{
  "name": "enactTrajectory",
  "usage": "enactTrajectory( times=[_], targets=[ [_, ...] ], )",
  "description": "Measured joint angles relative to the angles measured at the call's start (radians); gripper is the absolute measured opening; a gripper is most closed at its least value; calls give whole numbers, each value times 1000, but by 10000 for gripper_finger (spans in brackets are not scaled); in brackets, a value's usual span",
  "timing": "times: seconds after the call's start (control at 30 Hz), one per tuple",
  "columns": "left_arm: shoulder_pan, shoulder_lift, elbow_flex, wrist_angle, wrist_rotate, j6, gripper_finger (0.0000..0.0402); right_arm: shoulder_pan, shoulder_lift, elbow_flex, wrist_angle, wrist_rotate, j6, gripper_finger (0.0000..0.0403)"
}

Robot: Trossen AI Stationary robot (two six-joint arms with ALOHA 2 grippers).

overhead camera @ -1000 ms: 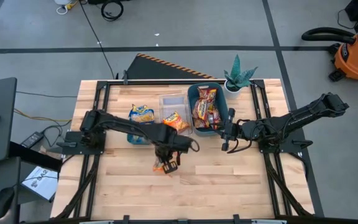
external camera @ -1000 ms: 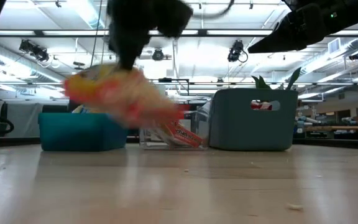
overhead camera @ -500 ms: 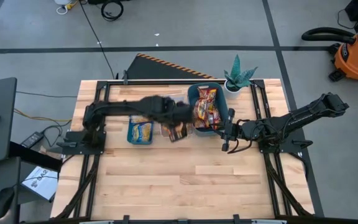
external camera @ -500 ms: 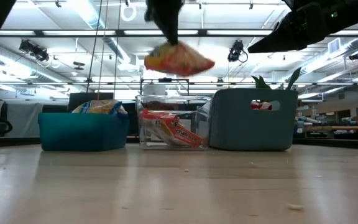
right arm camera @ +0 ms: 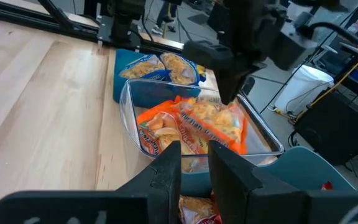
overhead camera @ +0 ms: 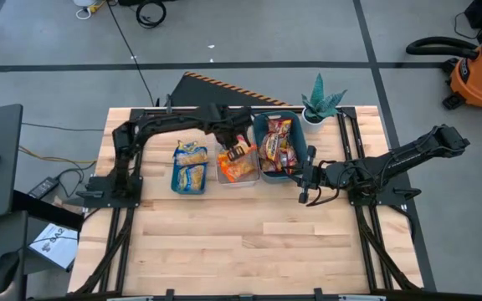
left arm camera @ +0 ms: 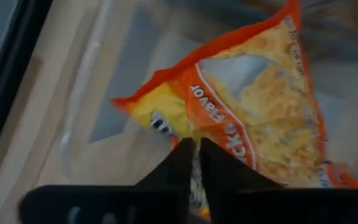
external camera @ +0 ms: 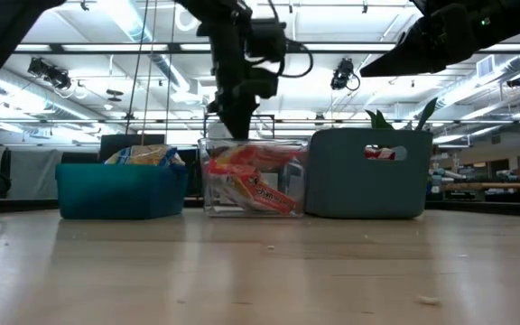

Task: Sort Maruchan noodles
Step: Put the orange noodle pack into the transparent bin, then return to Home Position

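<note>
My left gripper (overhead camera: 237, 149) (left arm camera: 194, 152) stands over the clear bin (overhead camera: 224, 134), just opening to let go of an orange noodle packet (left arm camera: 253, 118) (external camera: 251, 162). A second orange packet (right arm camera: 160, 134) lies in that bin under it. Blue-and-yellow packets (overhead camera: 191, 165) fill the teal bin (external camera: 116, 194) to the left. Dark red packets (overhead camera: 277, 146) lie in the grey-blue bin (external camera: 364, 176) to the right. My right gripper (overhead camera: 308, 177) (right arm camera: 194, 162) hovers right of the grey-blue bin, narrowly open and holding nothing. My left gripper still has the orange packet between its two fingers at the packet's yellow-printed end (left arm camera: 188, 127). The fingers (right arm camera: 230, 93) come from above, pointing down. The packet hangs tilted below them, and its lower part (right arm camera: 213, 134) lies in the clear bin on the other orange packet.
The three bins stand in a row in the table's far half. A potted plant (overhead camera: 319, 104) sits at the far right corner. Bare wood (overhead camera: 249, 234) covers the near half. Dark frame rails (overhead camera: 350, 142) run along the table's sides.
My left gripper has carried the orange packet from the table's middle up and toward the far edge. It has then come down over the clear bin, so the packet now sits in the bin on the other orange packet. The fingers are now starting to open to let it go.
</note>
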Motion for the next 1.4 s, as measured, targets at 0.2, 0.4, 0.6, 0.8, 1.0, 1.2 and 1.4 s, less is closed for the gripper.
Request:
enactTrajectory(
  times=[0.2,0.4,0.6,0.8,1.0,1.2,1.4],
  targets=[
    [11,0,28,-26,0,7,123,0,0,0,-5,0,-1,87],
    [-46,-32,41,-66,-71,64,155,1,0,0,-29,0,12,87],
    [-96,-103,-76,-41,-47,84,139,7,0,0,-104,33,63,87],
    [-108,-311,-367,203,-27,29,122,50,-17,0,-169,120,107,87],
    [-131,-549,-633,407,-22,-48,117,64,-33,0,-179,135,120,85],
    [-183,-739,-874,592,-22,-104,116,50,-38,0,-155,99,125,69],
    [-224,-891,-1049,748,-26,-93,116,45,-62,1,-166,54,158,64]
  ],
)
